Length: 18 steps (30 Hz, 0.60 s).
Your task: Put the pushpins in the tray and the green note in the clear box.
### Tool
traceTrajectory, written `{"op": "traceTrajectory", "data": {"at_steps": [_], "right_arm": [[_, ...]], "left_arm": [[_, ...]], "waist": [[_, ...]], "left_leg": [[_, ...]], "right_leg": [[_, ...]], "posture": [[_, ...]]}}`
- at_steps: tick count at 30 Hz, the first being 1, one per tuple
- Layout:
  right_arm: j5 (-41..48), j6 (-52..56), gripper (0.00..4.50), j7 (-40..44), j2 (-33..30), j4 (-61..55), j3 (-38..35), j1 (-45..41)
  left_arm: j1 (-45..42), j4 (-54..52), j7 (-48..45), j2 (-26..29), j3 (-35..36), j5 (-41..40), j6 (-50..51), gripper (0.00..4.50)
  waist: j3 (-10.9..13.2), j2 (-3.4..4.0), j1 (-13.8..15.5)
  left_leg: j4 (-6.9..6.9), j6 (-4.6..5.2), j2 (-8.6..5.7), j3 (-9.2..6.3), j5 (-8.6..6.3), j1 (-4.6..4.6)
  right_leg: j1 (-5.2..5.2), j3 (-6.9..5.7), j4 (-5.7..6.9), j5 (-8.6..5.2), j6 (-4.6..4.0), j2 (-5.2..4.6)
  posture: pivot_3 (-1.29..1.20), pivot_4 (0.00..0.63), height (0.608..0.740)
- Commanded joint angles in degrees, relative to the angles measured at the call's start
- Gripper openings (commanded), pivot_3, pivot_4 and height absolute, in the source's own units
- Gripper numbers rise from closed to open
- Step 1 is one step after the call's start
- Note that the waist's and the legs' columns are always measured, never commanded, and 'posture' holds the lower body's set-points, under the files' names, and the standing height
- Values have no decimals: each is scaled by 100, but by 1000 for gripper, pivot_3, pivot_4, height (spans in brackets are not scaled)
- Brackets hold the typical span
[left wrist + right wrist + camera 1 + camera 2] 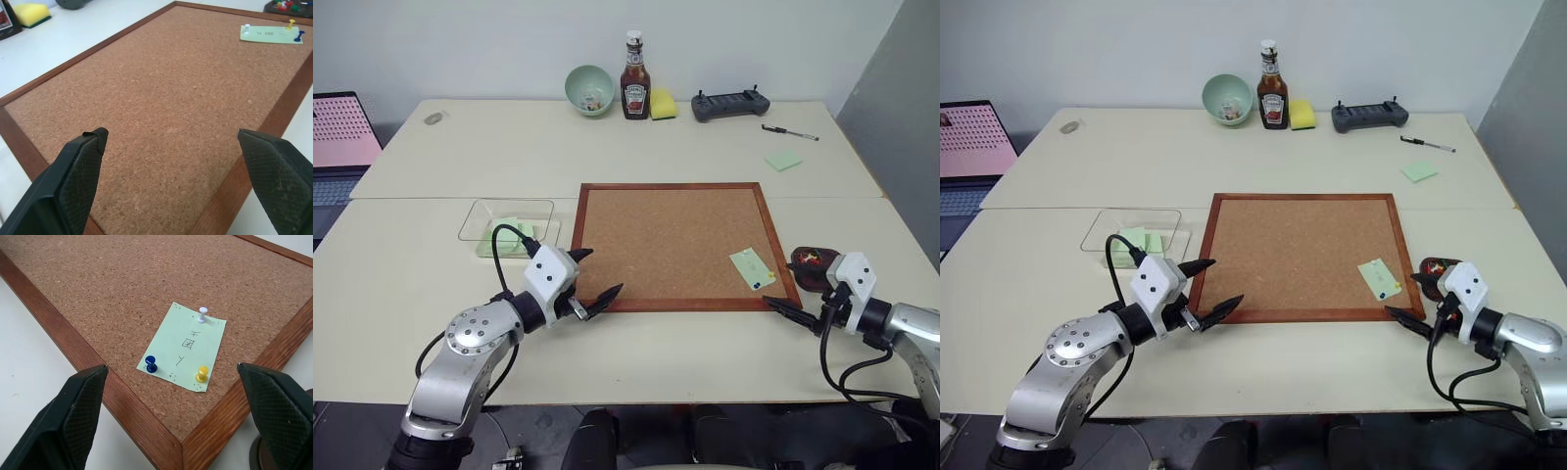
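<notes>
Cream table [705, 343] — framed corkboard [675, 235]

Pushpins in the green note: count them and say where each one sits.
3. White pin at the note's far edge, blue pin and yellow pin at its two near corners, all stuck into the corkboard. More pins lie in the tray, not counted.

You have the green note [185, 345] pinned by three pushpins [150, 364] at the cork board's [671, 240] near right corner; tray [810, 265] just right, clear box [506, 219] left.
</notes>
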Motion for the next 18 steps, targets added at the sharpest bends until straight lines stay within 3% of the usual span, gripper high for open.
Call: {"op": "traceTrajectory", "data": {"at_steps": [1,18], "right_arm": [[96,-39,4459,65,-82,-168,-154,-78],[83,14,4459,98,-42,-176,-63,-202]], "left_arm": [[-17,-267,-34,-1,-3,-96,-122,4500],[-134,-387,-4,41,60,-327,496,4500]], "waist": [[0,0,0],[0,0,1]], "left_leg": [[0,0,0,0,0,0],[0,0,0,0,0,0]], "right_leg": [[0,0,0,0,0,0],[0,-1,0,0,0,0]], "posture": [[0,150,740],[0,150,740]]}}
